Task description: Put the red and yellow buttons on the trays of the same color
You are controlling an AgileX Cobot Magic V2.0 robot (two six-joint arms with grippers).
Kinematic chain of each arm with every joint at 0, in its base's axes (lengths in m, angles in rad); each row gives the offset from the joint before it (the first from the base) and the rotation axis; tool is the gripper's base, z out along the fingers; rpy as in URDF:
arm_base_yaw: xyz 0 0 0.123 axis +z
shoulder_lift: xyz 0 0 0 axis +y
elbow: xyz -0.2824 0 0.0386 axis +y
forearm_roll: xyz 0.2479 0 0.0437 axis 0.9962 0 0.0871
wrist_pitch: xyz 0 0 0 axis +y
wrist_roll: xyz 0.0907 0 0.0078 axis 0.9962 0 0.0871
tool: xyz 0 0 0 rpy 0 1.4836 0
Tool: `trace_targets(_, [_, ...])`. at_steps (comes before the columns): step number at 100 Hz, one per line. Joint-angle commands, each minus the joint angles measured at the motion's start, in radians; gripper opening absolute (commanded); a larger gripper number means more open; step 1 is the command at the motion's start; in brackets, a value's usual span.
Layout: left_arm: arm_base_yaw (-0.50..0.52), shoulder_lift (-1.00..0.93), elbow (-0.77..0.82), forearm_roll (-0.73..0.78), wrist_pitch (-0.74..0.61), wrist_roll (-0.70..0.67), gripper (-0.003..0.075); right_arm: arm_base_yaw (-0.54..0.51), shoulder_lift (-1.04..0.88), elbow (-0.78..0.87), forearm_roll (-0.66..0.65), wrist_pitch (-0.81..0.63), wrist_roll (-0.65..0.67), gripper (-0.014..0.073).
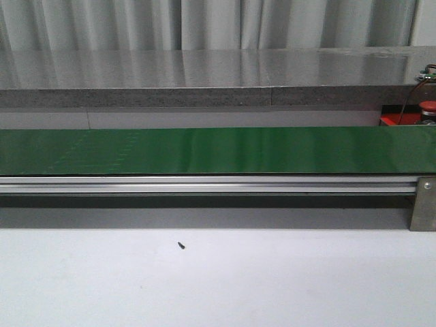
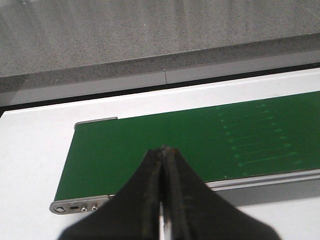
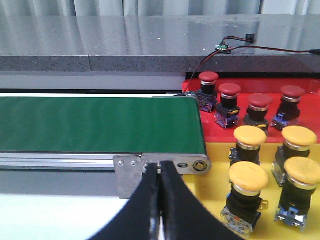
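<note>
In the front view, a green belt [image 1: 218, 151] is seen running across the white desk [image 1: 218, 279] on an aluminium rail [image 1: 204, 184]. At its far right end, a sliver of the red tray [image 1: 398, 120] is visible with one red button [image 1: 428, 107] standing on it. A small dark speck [image 1: 181, 245] lies on the desk in front of the belt.

In the left wrist view, the left gripper [image 2: 163, 149] is shown with its black fingers pressed together, nothing held between them, above the belt's end.

In the right wrist view, the right gripper [image 3: 159, 165] is likewise closed and empty, just before the belt's end bracket [image 3: 131, 171]. Beside that end, four red buttons [image 3: 230, 95] are seen standing in a row on the red tray [image 3: 300, 131], and four yellow buttons [image 3: 249, 140] on the yellow tray [image 3: 212, 192] adjoining it. Red and black wires [image 3: 235, 46] lie on the grey counter [image 3: 150, 42] behind.
</note>
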Motion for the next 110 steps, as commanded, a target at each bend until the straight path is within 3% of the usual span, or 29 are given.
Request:
trace_targets(1, [0.001,0.007,-0.023,-0.019,-0.071,-0.004,-0.0020,0.002,-0.018,-0.019,-0.013,-0.083,0.004,-0.0070])
trace_targets(51, [0.001,0.007,-0.021,-0.019,-0.093,-0.004,-0.0020,0.002,-0.018,-0.019,-0.013,-0.083,0.004,-0.0070])
trace_targets(70, [-0.004,-0.039,0.012,0.096,-0.179,-0.096,-0.0020,0.002,-0.018,-0.019,-0.013,-0.083,0.004,-0.0070])
trace_targets(85, [-0.036,-0.160,0.112,0.276,-0.235,-0.295,-0.0020,0.002,-0.018,-0.019,-0.013,-0.083,0.004,-0.0070])
trace_targets(110, [-0.069,-0.416,0.352,0.311,-0.319,-0.326,-0.0020,0.002,-0.018,-0.019,-0.013,-0.083,0.004,-0.0070])
